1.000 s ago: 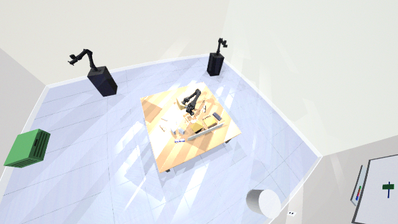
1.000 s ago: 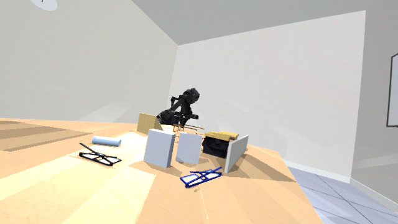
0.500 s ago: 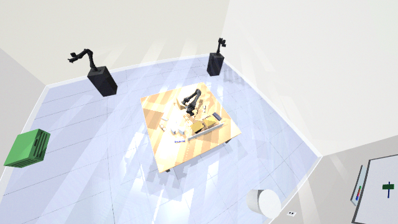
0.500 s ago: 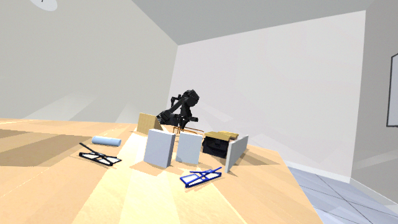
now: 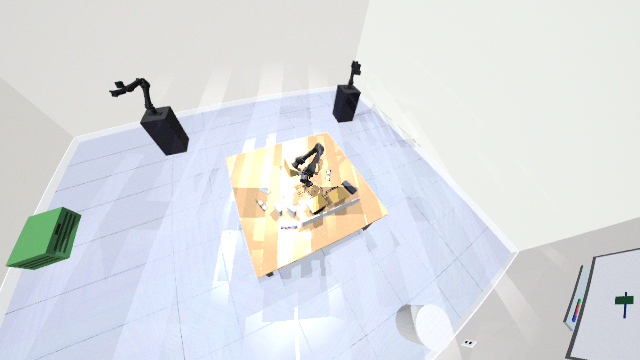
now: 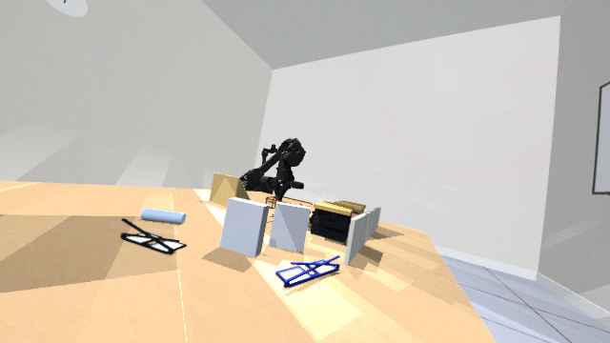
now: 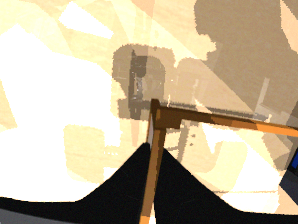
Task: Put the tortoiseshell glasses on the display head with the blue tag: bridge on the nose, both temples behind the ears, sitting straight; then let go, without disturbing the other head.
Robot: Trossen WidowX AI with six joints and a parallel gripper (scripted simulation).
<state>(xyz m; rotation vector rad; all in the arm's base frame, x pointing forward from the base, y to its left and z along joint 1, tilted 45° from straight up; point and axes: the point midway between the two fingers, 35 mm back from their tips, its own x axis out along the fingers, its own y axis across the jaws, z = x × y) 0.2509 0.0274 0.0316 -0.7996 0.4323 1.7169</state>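
My gripper [image 7: 150,150] [image 6: 280,198] is shut on the tortoiseshell glasses [image 7: 215,119] [image 6: 271,199], orange-brown in these views. In the wrist view one long thin bar runs down between the fingertips and another reaches to the right edge from a corner just beyond them. The glasses are held above the table [image 6: 95,310]. A dark object [image 7: 291,184] with a blue patch [image 7: 296,159] is cut off at the wrist view's right edge; I cannot tell whether it is the blue-tagged head. Neither display head can be made out clearly in the top and exterior views.
Two pale upright panels [image 6: 244,228] [image 6: 290,228] stand before the arm. Right of them are a yellow-topped black box [image 6: 330,225] and a low pale wall [image 6: 357,238]. Blue glasses [image 6: 287,284], black glasses [image 6: 148,245], a light-blue cylinder [image 6: 163,216] and a tan block [image 6: 226,191] are also there.
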